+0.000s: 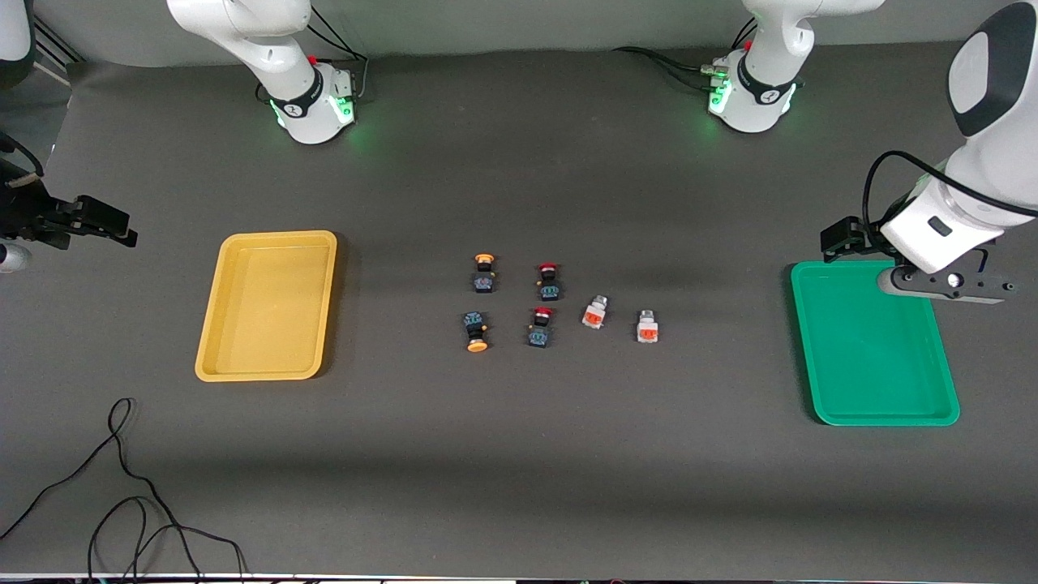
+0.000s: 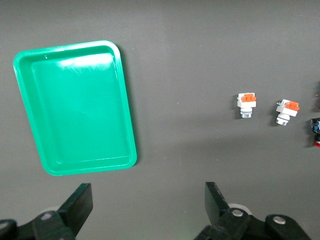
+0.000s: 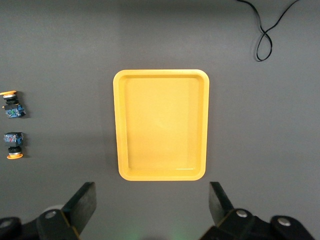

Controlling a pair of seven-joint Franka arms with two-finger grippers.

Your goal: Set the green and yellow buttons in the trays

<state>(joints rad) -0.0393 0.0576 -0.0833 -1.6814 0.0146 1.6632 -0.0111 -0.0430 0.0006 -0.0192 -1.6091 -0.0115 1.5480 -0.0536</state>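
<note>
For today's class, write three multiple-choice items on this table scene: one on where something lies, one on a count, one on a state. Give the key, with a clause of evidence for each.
1. Where is the green tray?
A. toward the left arm's end of the table
B. toward the right arm's end
C. in the middle, among the switches

2. How many red-capped switches lie on the table?
A. one
B. two
C. four

3. What do the two trays hold?
A. all the buttons
B. one button each
C. nothing

Key:
1 A: the left gripper hangs by the green tray's rim, while the yellow tray lies toward the right gripper.
2 B: one red-capped switch and a second red-capped switch lie side by side, the second nearer the camera.
3 C: both wrist views show bare tray floors.
</note>
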